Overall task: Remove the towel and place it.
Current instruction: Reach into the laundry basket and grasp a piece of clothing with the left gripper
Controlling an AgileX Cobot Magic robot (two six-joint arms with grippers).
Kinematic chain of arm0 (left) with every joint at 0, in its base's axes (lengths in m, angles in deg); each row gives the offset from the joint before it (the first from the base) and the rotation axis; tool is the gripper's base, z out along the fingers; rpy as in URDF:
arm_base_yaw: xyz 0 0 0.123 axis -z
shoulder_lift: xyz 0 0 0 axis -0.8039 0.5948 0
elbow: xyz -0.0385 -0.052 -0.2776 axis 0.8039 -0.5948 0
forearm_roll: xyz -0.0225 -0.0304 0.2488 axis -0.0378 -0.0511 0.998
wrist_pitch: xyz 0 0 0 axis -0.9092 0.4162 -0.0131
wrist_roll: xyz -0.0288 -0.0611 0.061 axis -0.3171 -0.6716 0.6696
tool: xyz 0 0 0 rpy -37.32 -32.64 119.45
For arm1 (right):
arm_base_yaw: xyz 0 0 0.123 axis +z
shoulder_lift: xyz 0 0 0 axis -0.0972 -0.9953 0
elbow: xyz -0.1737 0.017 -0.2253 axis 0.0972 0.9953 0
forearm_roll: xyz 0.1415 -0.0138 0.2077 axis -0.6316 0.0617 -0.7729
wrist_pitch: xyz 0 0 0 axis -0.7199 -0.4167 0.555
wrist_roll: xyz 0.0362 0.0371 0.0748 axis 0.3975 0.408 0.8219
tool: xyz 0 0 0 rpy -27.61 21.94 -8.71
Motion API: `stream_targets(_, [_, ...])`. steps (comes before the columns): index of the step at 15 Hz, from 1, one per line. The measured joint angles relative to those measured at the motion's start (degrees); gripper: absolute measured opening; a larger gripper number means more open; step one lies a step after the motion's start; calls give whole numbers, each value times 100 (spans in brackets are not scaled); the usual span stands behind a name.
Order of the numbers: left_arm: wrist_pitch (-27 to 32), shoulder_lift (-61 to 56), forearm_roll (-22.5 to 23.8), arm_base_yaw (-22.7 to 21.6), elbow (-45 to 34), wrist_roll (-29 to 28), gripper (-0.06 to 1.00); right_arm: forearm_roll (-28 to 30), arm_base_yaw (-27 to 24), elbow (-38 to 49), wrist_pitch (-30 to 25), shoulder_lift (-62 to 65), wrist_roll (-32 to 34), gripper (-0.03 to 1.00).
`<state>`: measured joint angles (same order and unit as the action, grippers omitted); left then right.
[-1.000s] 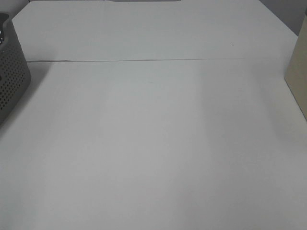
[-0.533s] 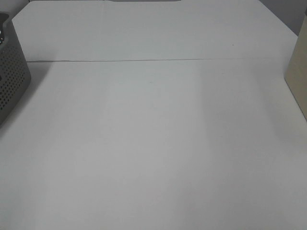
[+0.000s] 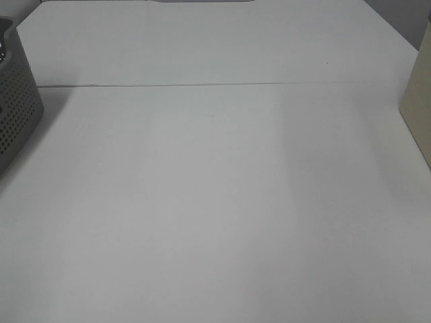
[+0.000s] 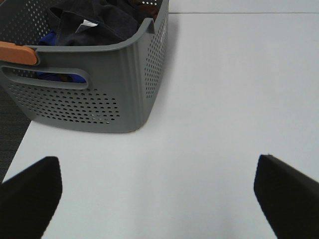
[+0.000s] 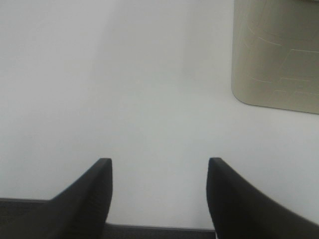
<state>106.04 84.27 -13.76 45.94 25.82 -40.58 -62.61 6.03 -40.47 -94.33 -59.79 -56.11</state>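
Observation:
In the left wrist view the towel (image 4: 112,20) lies bunched, dark navy-black, inside a grey perforated basket (image 4: 119,84), with a small white label showing on it. My left gripper (image 4: 159,199) is open wide over the bare table, short of the basket, with nothing between its fingers. My right gripper (image 5: 159,194) is open too, above the table near its edge, holding nothing. Neither gripper appears in the exterior high view, where only one end of the basket (image 3: 17,101) shows at the far left.
Some blue cloth (image 4: 50,40) lies in the basket beside the towel, and the basket has an orange handle (image 4: 17,52). A beige box (image 3: 419,101) stands at the table's right edge, also visible as the beige box (image 5: 276,55) ahead of my right gripper. A seam (image 3: 202,85) crosses the white table.

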Motion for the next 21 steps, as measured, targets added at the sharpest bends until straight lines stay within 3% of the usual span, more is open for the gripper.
stream_targets(9, [0,0,0,0,0,6,99,0,0,0,0,0,0,56])
stream_targets(12, [57,212,11,0,92,476,99,0,0,0,0,0,0,56])
stream_targets(17, [149,2601,23,0,1702,1988,99,0,0,0,0,0,0,56])
stream_targets(18, [166,3959,338,0,2532,2997,99,0,0,0,0,0,0,56])
stream_targets(21, [567,6096,1627,6,3873,3919,99,0,0,0,0,0,0,56])
